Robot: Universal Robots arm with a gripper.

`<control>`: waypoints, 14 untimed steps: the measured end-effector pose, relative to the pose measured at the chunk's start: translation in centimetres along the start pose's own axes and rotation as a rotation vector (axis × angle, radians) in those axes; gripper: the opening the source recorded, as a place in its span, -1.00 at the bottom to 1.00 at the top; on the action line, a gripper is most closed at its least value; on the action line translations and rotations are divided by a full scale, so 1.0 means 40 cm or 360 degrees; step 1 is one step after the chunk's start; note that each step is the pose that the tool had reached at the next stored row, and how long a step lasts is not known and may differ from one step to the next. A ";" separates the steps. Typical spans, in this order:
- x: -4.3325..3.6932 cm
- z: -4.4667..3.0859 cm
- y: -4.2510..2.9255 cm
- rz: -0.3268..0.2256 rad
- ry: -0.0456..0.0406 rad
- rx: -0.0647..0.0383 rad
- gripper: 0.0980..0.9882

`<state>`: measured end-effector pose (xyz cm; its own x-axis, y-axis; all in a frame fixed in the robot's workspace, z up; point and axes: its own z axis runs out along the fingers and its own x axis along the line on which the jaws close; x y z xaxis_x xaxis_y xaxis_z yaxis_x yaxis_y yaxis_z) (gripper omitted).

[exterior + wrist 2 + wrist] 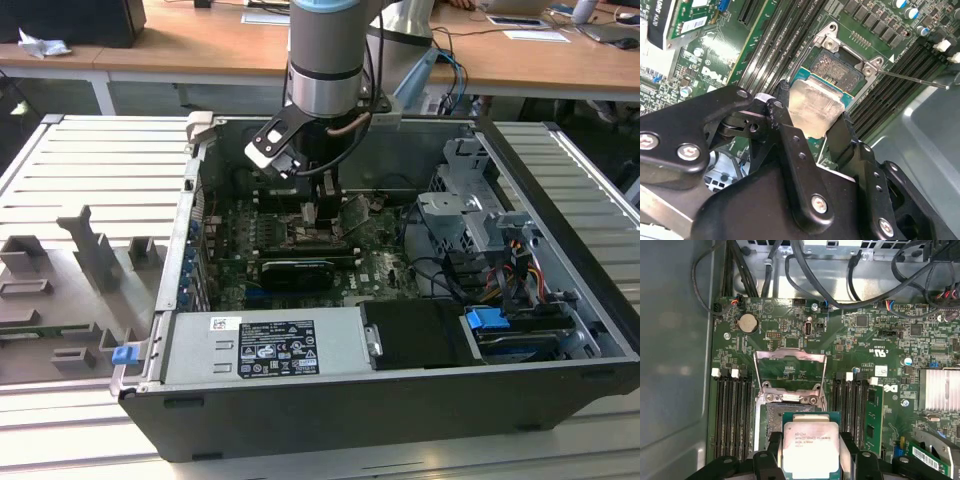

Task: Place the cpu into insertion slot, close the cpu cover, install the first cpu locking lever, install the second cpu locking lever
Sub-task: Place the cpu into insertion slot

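Pincer: clenched on the cpu [810,102]. The pincer [812,114] has its black fingers [781,97] on two opposite edges.
Where: deep inside the open computer case [350,425]. The cpu hangs just over the insertion slot [771,416] and hides part of it in the first wrist view. I judge it not yet seated.
Cover: the cpu cover [790,354] is flipped up at the slot's far side, with its window clear of the chip.
Weight: light, I'd say. It's a thin flat square, hardly any load.
Stiffness: looks rigid, a metal lid on a green carrier, so no flex expected.
Slip: the top is smooth and the edges are thin, so it could slide out if the squeeze slackens.
Fragility: delicate, by my reading. The slot's fine contacts likely suffer if the chip lands crooked, so it wants to go down flat.
Hold: by the opposite edges, as here, leaving the top and underside untouched.
Surface: a crowded green motherboard [790,325], with memory slots [732,410] close on both sides of the slot.
Room: tight! Black cables [810,270] loop along the far wall, and a thin metal rod [912,80] juts out beside the slot.
Desk: a grey slatted desk [90,150] carries the case.
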<state>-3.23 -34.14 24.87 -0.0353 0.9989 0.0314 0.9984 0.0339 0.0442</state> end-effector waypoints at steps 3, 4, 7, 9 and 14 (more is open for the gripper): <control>0.003 0.012 -0.001 0.0000 0.0000 0.0000 -0.01; 0.004 0.016 -0.001 0.0000 0.0000 0.0000 -0.01; 0.009 0.029 -0.005 0.0000 0.0000 0.0000 -0.01; 0.013 0.037 -0.008 0.0000 0.0000 0.0000 -0.01; 0.022 0.053 -0.013 0.0000 0.0000 0.0000 -0.01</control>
<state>-3.67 -33.21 22.76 -0.0354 0.9989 0.0314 0.9984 0.0340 0.0442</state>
